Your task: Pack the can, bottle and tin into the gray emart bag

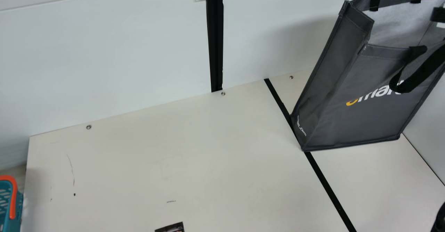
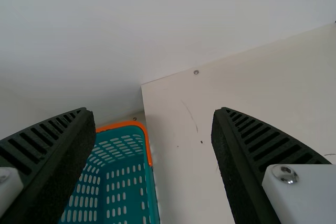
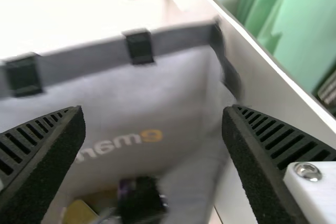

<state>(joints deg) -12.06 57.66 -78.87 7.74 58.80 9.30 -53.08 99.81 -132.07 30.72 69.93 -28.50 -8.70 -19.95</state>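
The gray emart bag (image 1: 333, 113) stands upright and open-topped at the right of the main view. In the right wrist view, my right gripper (image 3: 153, 156) is open over the bag's mouth, nothing between its fingers, with the bag's inner wall (image 3: 173, 87) beyond. Low inside the bag lie a dark object (image 3: 140, 200) and a yellowish one (image 3: 79, 212), both blurred; I cannot tell which items they are. My left gripper (image 2: 152, 156) is open and holds nothing, above the table's left end and a teal basket.
The teal basket (image 1: 6, 204) with an orange rim stands beyond the table's (image 1: 156, 162) left edge. A small dark printed item (image 1: 171, 228) is cut off at the main view's bottom edge. White walls rise behind the table, and a black strip crosses it beside the bag.
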